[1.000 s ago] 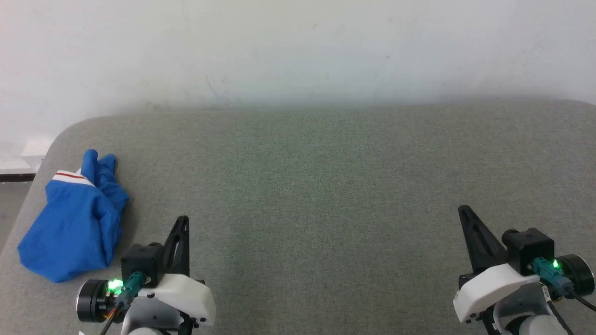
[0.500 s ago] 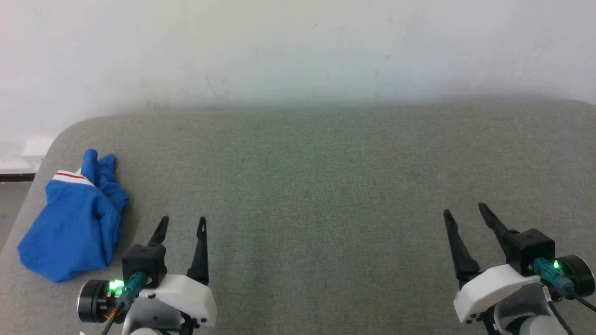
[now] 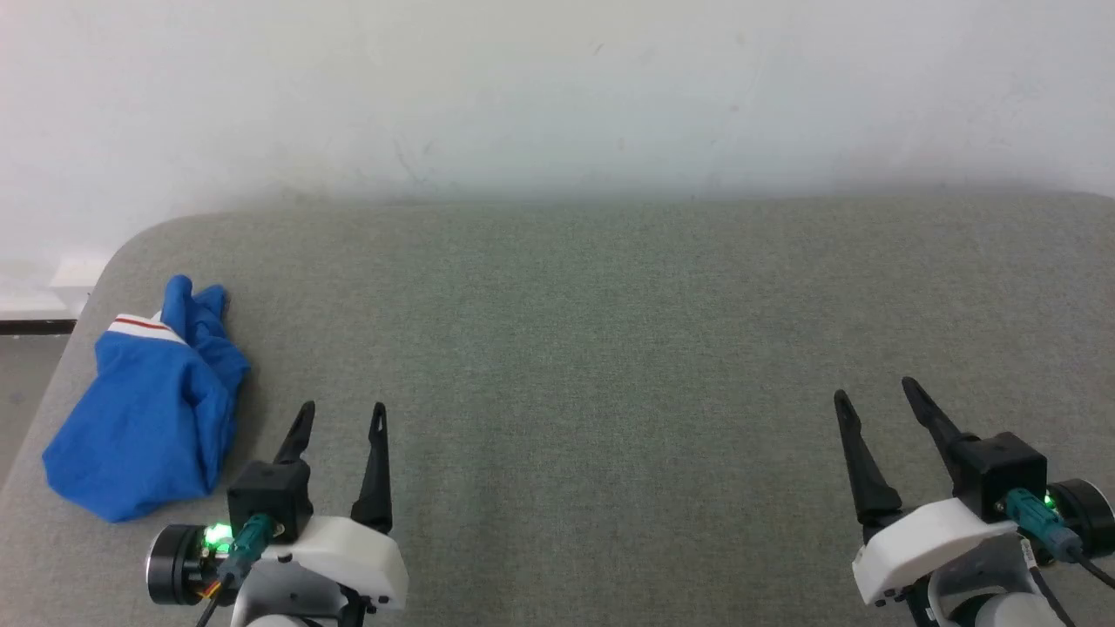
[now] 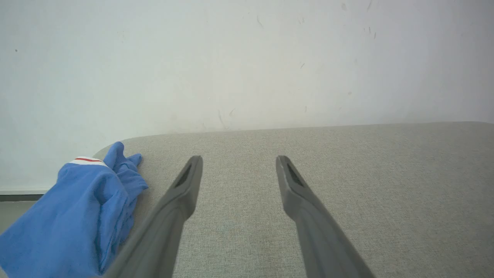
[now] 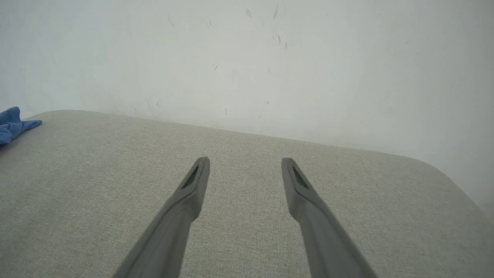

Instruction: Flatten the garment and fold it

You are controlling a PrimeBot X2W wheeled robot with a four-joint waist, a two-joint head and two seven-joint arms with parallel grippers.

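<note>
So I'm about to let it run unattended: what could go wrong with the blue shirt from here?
The garment lies bunched at the left edge of the grey surface; a clumsy nudge from the open left gripper might push it off. Crumpled as it is, a pinch may catch several layers, so it would not spread flat. The open right gripper sits far across the surface, so a two-handed spread needs a long reach.

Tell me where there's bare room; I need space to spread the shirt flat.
The grey surface is bare from the left gripper across to the right gripper and back to the wall. The only crowded spot is its left edge, where the bunched garment lies beside the left gripper.
</note>
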